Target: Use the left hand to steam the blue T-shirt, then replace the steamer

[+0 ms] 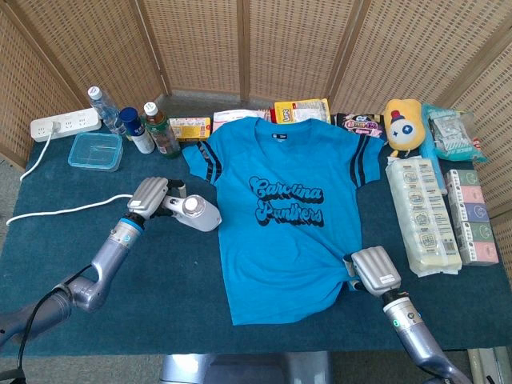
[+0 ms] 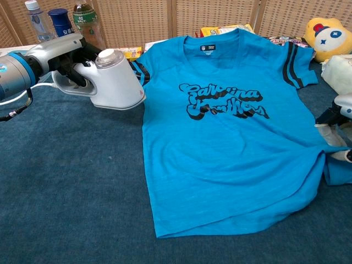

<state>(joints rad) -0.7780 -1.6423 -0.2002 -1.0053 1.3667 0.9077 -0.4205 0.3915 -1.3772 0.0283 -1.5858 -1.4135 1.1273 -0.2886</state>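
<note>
Gripping the steamer (image 1: 194, 211) by its handle, the left hand (image 1: 150, 195) sits at the left of the frame, fingers wrapped round the grip; in the chest view the white, smooth-shelled body (image 2: 113, 81) seems to hang just clear of the cloth. Its nose points toward the shirt (image 1: 282, 210), which lies flat at the centre, its left sleeve edge just beside the steamer. At the lower right, the right hand (image 1: 376, 271) pinches the bunched hem corner, fingers curled onto the fabric as far as the chest view (image 2: 336, 118) shows. Open blue cloth (image 1: 160, 276) spreads below the steamer. Bottles (image 1: 152, 128) and a clear box (image 1: 95, 151) stand at the upper left, before wicker screens (image 1: 240, 48).
</note>
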